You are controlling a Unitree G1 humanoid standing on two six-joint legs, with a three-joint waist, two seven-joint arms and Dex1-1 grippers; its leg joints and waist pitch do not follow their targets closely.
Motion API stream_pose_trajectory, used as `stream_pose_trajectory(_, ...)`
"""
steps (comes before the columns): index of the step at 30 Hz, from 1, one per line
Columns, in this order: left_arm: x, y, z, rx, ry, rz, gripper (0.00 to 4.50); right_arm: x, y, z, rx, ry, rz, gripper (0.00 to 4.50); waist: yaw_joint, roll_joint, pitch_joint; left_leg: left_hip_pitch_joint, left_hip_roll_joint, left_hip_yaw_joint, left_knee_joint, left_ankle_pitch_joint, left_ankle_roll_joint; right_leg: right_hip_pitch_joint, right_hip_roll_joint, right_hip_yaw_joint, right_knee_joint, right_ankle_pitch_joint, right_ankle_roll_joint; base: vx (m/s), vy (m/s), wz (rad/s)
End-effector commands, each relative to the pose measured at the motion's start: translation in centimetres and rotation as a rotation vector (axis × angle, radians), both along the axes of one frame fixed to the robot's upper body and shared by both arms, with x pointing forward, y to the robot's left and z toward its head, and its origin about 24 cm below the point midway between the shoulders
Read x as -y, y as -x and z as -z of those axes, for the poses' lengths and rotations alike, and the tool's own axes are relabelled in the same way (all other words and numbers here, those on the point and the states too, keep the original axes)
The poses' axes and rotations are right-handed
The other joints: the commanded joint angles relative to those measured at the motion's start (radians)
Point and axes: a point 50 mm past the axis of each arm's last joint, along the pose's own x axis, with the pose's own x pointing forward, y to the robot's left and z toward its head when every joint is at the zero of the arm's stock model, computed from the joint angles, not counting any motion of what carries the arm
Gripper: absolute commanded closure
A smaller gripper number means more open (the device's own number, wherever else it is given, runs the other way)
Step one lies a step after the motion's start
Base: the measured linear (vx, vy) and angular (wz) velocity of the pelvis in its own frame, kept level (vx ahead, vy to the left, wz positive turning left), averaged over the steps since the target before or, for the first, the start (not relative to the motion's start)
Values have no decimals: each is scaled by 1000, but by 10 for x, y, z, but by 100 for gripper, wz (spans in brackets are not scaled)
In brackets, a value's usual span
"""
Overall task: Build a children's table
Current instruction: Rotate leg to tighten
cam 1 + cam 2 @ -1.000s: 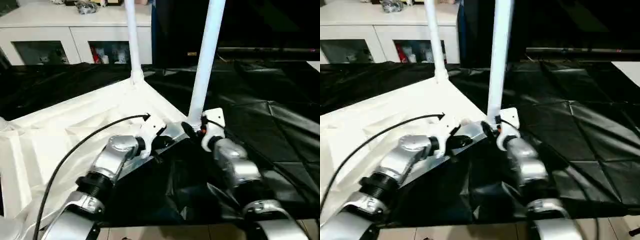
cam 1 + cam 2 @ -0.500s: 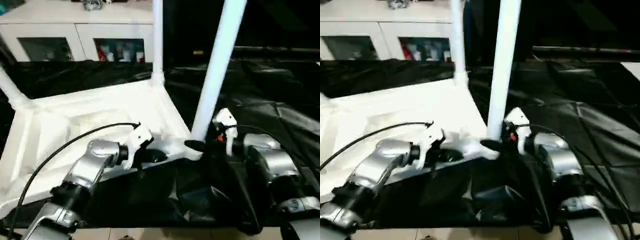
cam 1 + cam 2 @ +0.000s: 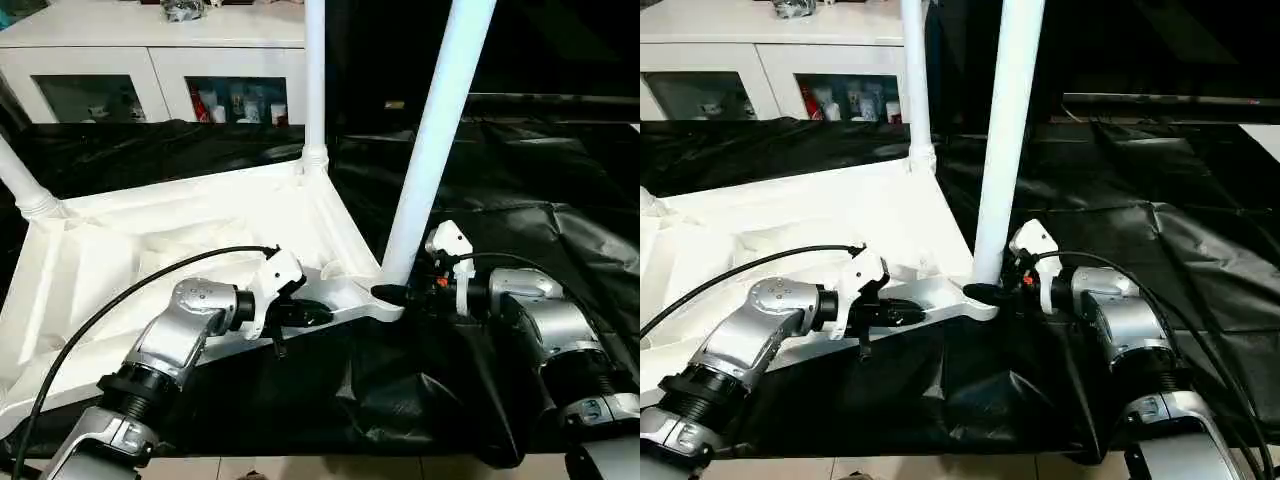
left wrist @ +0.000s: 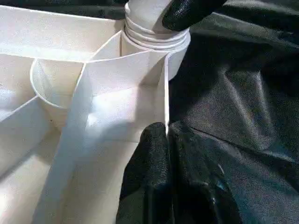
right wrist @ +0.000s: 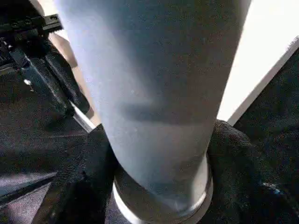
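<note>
White plastic everywhere: the children's table (image 3: pixel 190 225) lies upside down on a black sheet (image 3: pixel 540 190), three of its legs in sight and standing up. A second ago the right tool (image 3: pixel 400 292) came at the near leg (image 3: pixel 432 140) from in front; now its wrist has swung round to the side, and its two fingers sit either side of the leg's base collar, closing on it. The left tool (image 3: pixel 310 313) keeps the rim (image 4: pixel 164 100) pinched between closed fingers. To my eye it is readying to twist or press that leg home.
</note>
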Motion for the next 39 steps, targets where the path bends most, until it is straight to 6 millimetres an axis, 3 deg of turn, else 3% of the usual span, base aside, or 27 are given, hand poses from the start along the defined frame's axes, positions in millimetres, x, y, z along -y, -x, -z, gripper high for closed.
stream_pose_trajectory(1,-1,4,4,-24,-8,15,450,-2,2,1,1,10,-17,195,4,-12,-62,12,63,-20,-59,-130,85,45,-81,46,-55,-118,-250,0,0,0)
stream_pose_trajectory(6,1,-1,5,-19,-10,-48,450,-5,3,11,-24,-35,76,217,3,-12,-60,13,63,-20,-61,-146,77,42,-83,47,-58,-144,-246,0,0,0)
stream_pose_trajectory(9,3,-4,6,-11,-16,-82,450,-7,1,17,-42,-46,163,224,-4,-12,-51,17,63,-24,-70,-231,41,38,-84,48,-73,-283,-217,0,0,0)
stream_pose_trajectory(10,8,-13,8,14,-39,-163,450,-13,-5,32,-55,-40,365,227,-9,-6,-45,23,62,-25,-74,-281,21,32,-86,50,-83,-361,-199,0,0,0)
stream_pose_trajectory(13,20,-23,9,46,-59,-254,450,-25,-7,47,-88,-34,592,230,-21,-7,-41,34,57,-37,-82,-368,-38,26,-90,47,-101,-525,-133,0,0,0)
stream_pose_trajectory(16,31,-30,7,58,-59,-322,450,-37,-7,54,-97,-4,693,232,-30,-1,-40,39,57,-40,-84,-415,-47,16,-88,48,-110,-553,-106,0,0,0)
stream_pose_trajectory(21,51,-34,5,96,-57,-332,450,-64,-12,49,-62,-11,723,232,-35,0,-41,37,54,-45,-89,-456,-48,15,-88,44,-116,-564,-87,0,0,0)
stream_pose_trajectory(24,54,-34,5,105,-50,-310,450,-71,-15,43,-23,-29,706,232,-34,0,-44,36,56,-44,-92,-450,-41,17,-88,46,-117,-524,-90,0,0,0)
stream_pose_trajectory(26,53,-32,5,105,-43,-287,450,-72,-17,38,-2,-56,691,181,-31,-2,-46,33,58,-41,-94,-423,-34,20,-88,48,-112,-458,-109,0,0,0)
stream_pose_trajectory(30,46,-26,5,88,-15,-201,450,-63,-22,23,22,-125,579,149,-31,-5,-48,25,60,-36,-95,-384,-16,28,-88,50,-103,-382,-136,0,0,0)
stream_pose_trajectory(33,40,-23,5,76,-9,-169,450,-53,-23,16,43,-108,483,118,-28,-6,-53,19,62,-31,-89,-310,8,36,-86,51,-90,-279,-171,0,0,0)
stream_pose_trajectory(36,34,-19,4,67,3,-123,450,-42,-20,11,60,-77,360,118,-21,-6,-62,16,60,-25,-77,-222,37,43,-88,50,-78,-186,-205,56,-23,0)
stream_pose_trajectory(39,25,-13,2,54,10,-56,450,-24,-11,4,34,-58,182,118,-12,-7,-68,6,59,-20,-61,-87,99,53,-79,44,-52,21,-251,59,-19,-1)
